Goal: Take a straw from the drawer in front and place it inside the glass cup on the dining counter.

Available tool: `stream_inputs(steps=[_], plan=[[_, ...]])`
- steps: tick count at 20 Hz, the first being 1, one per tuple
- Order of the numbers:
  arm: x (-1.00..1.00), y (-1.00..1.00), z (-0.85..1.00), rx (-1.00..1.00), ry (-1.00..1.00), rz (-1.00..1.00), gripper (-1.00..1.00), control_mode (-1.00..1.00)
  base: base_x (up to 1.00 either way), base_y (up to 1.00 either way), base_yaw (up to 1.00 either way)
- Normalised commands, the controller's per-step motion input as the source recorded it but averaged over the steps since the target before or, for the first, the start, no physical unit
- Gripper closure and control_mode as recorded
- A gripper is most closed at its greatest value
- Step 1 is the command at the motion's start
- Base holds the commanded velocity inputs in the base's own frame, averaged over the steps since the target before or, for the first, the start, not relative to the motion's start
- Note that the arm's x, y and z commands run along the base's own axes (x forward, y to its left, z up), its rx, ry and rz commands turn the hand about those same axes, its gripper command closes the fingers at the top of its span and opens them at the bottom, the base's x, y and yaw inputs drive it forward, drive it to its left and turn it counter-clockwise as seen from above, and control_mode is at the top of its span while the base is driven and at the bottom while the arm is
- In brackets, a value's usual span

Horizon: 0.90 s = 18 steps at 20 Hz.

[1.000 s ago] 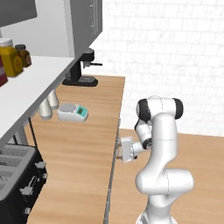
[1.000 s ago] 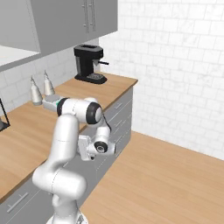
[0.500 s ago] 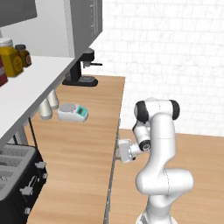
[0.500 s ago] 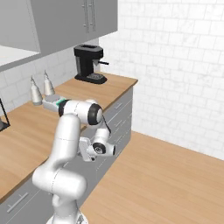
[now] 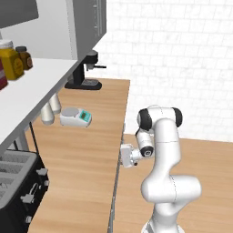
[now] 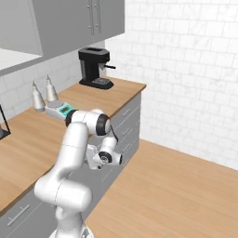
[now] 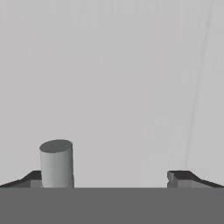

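Note:
My gripper (image 7: 109, 177) is open, its two dark fingertips wide apart and right up against a flat grey drawer front (image 7: 112, 87). A short grey cylinder (image 7: 56, 162), apparently part of the handle, stands just inside the left fingertip (image 7: 33, 178); nothing is clamped. From the left base camera the gripper (image 5: 123, 155) points at the cabinet face just below the wooden wall counter's edge (image 5: 122, 136). From the right, the hand (image 6: 104, 157) sits against the grey drawer fronts (image 6: 126, 124). The straw, the glass cup and the dining counter are out of view.
On the wall counter stand a black coffee machine (image 5: 84, 73), a white kitchen scale (image 5: 75, 117), two shakers (image 6: 41, 95) and a toaster (image 5: 13, 182). A shelf with jars (image 5: 11, 63) hangs over it. Open wooden floor (image 6: 186, 195) lies to the right.
The hand has edged slightly closer to the cabinet front. The jaws stay wide open.

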Motion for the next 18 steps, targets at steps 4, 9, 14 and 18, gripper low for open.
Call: stream_inputs(steps=[4, 9, 14, 18], plan=[[-0.06, 0.54, -0.11, 0.0, 0.0, 0.0, -1.0, -1.0, 0.0, 0.0, 0.0], [-0.08, 0.37, -0.01, 0.0, -0.03, -0.02, 1.0, -1.0, 0.0, 0.0, 0.0], [-0.27, -0.12, 0.01, 0.0, -0.05, -0.04, 1.0, -1.0, 0.0, 0.0, 0.0], [-0.3, -0.79, 0.09, 0.0, -0.01, -0.02, 1.0, -1.0, 0.0, 0.0, 0.0]])
